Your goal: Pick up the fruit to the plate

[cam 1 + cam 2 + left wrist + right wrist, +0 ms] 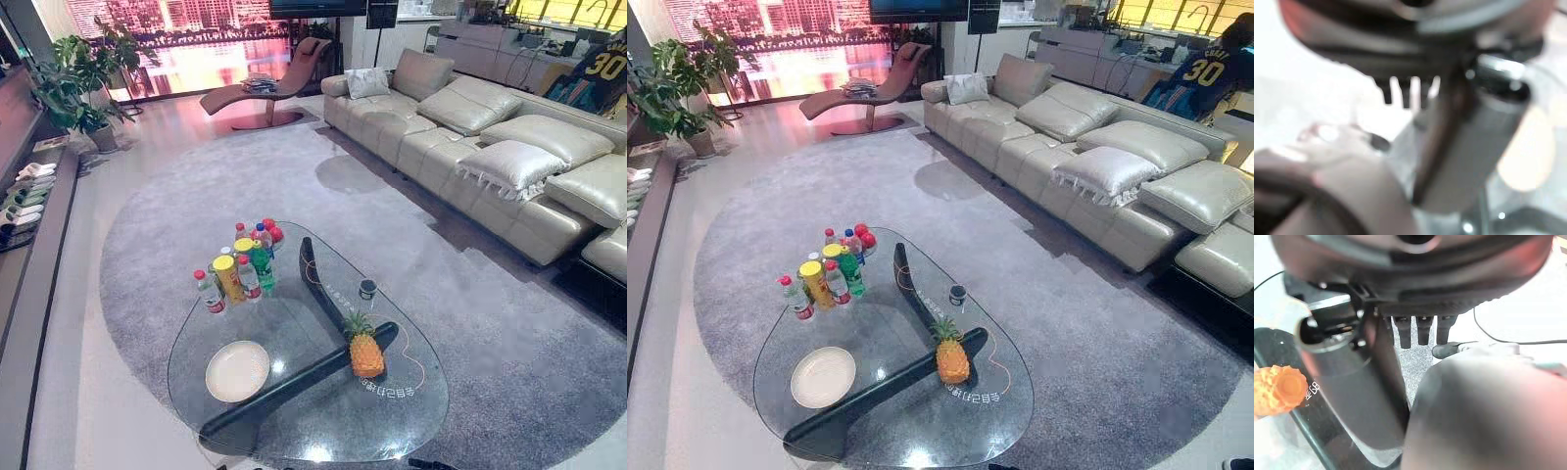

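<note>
Two idle: left robot hand [1405, 97] and right robot hand [1422, 333], fingers slack, both empty. Pineapple [365, 352] lies on its side on glass table [196, 333], apart from white plate [237, 370]. Grasp not yet begun. Next, likely: right robot hand reaches in and wraps the fruit's body.

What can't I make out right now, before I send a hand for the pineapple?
Left hand: blurred in the left wrist view, so its state is unreadable.
Pineapple: cut off by the right wrist view's edge, beside the open right hand.
Bottles: bunched together in the eye views, the front ones hiding the rear ones.
Small dark cup: too small in the eye views to see inside.
</note>
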Robot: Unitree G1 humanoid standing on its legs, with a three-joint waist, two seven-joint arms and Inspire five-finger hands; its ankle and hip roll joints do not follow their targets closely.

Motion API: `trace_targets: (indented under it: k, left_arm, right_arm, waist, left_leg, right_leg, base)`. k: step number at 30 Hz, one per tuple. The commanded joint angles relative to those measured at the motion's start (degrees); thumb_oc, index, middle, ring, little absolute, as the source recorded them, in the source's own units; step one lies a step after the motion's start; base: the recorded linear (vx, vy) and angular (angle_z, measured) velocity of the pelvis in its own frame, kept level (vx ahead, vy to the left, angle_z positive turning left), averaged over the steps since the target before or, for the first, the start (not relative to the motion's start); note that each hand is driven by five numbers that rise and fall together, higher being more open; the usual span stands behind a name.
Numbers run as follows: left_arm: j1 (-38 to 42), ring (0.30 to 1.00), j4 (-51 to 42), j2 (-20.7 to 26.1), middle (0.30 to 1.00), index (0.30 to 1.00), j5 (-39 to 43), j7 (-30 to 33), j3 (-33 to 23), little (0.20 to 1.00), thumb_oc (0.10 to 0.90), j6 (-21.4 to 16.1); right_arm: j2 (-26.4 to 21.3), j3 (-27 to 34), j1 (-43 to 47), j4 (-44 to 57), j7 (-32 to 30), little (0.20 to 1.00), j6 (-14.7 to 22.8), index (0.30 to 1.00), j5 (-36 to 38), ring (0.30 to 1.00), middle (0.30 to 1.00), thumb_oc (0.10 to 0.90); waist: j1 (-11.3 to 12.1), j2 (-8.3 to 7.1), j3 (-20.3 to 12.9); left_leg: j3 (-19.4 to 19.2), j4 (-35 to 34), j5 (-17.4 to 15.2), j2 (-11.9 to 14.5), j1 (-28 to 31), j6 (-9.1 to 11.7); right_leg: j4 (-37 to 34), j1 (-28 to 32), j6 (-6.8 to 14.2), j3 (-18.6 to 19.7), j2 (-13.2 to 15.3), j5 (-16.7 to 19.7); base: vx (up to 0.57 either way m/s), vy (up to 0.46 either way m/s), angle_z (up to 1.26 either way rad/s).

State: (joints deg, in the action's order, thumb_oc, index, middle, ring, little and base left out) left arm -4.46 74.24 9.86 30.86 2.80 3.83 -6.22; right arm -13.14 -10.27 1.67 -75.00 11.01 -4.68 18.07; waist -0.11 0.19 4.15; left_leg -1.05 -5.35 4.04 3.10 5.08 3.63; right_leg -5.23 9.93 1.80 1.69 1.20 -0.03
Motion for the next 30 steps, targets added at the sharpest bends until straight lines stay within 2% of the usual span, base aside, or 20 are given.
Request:
trace_targets:
  k: [1,5,11,16,23,30]
  left_arm:
    - [5.4,0.9,1.8,0.2,0.9,0.9,1.3,-0.9,0.9,0.9,0.8,-2.8]
    - [5.3,0.9,1.3,0.1,0.9,0.9,2.5,-1.7,0.6,0.9,0.8,-4.3]
    - [5.4,0.9,1.3,0.2,0.9,0.9,1.6,-1.9,0.8,0.9,0.8,-3.6]
    - [5.2,0.9,1.5,0.2,0.9,0.9,1.0,-1.5,1.0,0.9,0.8,-3.9]
    - [4.5,0.9,1.4,0.3,0.9,0.9,0.8,-1.5,0.9,0.9,0.8,-4.1]
    - [4.5,0.9,0.7,1.4,0.9,0.9,1.5,-1.6,1.1,0.9,0.8,-4.1]
  right_arm:
    - [0.1,-0.8,1.3,-4.2,-0.5,0.9,-1.3,0.9,-1.6,0.9,0.9,0.8]
    - [0.0,-0.8,1.3,-4.2,-0.5,0.9,-1.3,0.9,-1.5,0.9,0.9,0.8]
    - [-0.2,-0.5,1.7,-4.5,-0.4,0.9,-1.4,0.9,-1.5,0.9,0.9,0.8]
    - [-0.3,-0.4,1.6,-4.5,-2.6,0.9,-0.9,0.9,-2.0,0.9,0.9,0.8]
    - [-0.8,1.5,1.1,-4.4,-10.3,0.9,1.4,0.9,-0.9,0.9,0.9,0.8]
    - [-2.6,3.8,1.7,-2.1,-17.3,0.9,5.4,0.9,-0.1,0.9,0.9,0.8]
  waist:
    - [0.9,-1.02,1.9]
    - [1.0,-1.05,2.1]
    - [1.1,-0.98,2.3]
    - [1.0,-0.93,2.4]
    - [0.7,-0.74,3.1]
    - [0.8,-1.19,4.7]
  left_leg:
    - [0.0,0.3,-7.4,-5.4,5.1,-2.5]
    - [0.1,0.3,-7.4,-5.4,5.1,-2.5]
    - [0.1,0.3,-7.3,-5.4,4.9,-2.6]
    - [0.0,0.3,-7.3,-5.4,4.8,-2.5]
    - [0.0,0.3,-7.1,-5.5,4.5,-2.7]
    - [0.0,0.8,-6.7,-5.4,2.7,-2.9]
  right_leg:
    - [0.2,-0.9,3.2,-2.8,0.2,0.6]
    - [0.2,-0.9,3.2,-2.9,0.2,0.6]
    - [0.2,-1.1,3.2,-2.9,0.3,0.6]
    - [0.2,-1.2,3.3,-2.7,0.3,0.8]
    - [0.2,-1.8,3.4,-2.2,0.3,1.2]
    - [0.2,-3.6,3.5,-1.3,0.1,1.9]
  base:
    - [0.16,0.185,-0.67]
    - [0.0,0.0,0.0]
    - [0.0,0.0,0.0]
    - [0.0,0.0,0.0]
    - [0.02,-0.004,0.0]
    - [0.0,-0.009,0.0]
